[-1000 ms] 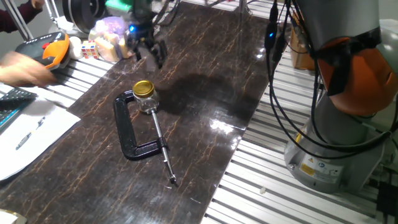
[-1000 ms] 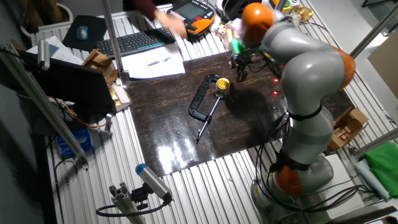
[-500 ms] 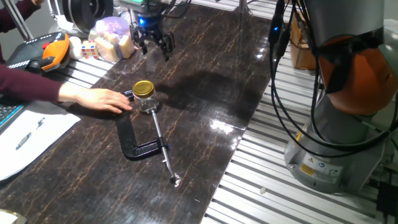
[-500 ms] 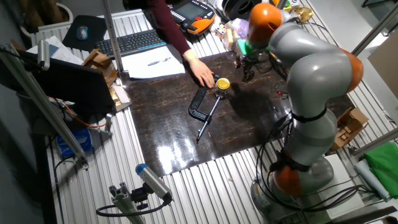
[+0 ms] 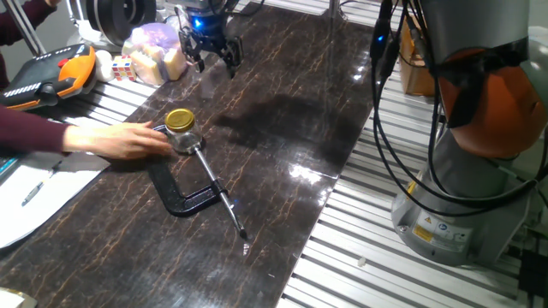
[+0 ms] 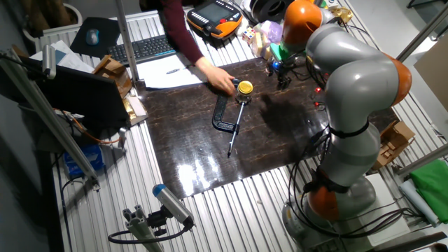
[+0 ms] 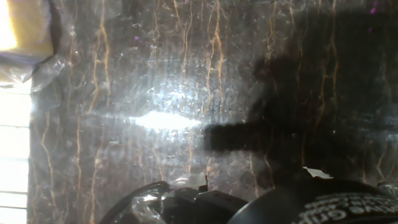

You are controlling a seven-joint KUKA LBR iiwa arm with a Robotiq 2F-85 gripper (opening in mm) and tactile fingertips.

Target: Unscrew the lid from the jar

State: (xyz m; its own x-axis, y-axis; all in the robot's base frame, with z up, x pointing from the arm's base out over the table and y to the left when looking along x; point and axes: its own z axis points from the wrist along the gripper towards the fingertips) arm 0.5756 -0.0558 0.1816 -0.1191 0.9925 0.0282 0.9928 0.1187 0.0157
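The small clear jar [image 5: 185,140] with its gold-yellow lid [image 5: 180,119] stands clamped in a black C-clamp [image 5: 178,190] on the dark marble table [image 5: 282,128]. A person's hand [image 5: 120,141] holds the clamp next to the jar. The lid [image 6: 244,87] and clamp [image 6: 224,115] also show in the other fixed view. My gripper [image 5: 212,62] hovers near the table's far edge, well away from the jar, fingers spread and empty; it also shows in the other fixed view [image 6: 281,78]. The hand view shows bare table [image 7: 155,118] and part of the bag of small items; the jar is out of its sight.
A plastic bag of small items [image 5: 154,47] and an orange-black pendant [image 5: 60,73] lie by the far left edge. White paper [image 5: 34,192] lies to the left. A keyboard [image 6: 143,47] sits beyond it. The robot base [image 5: 479,171] and cables stand to the right.
The person's hand has come in and slid the clamp with the jar to the left. My gripper has moved up towards the far edge and now holds still there.
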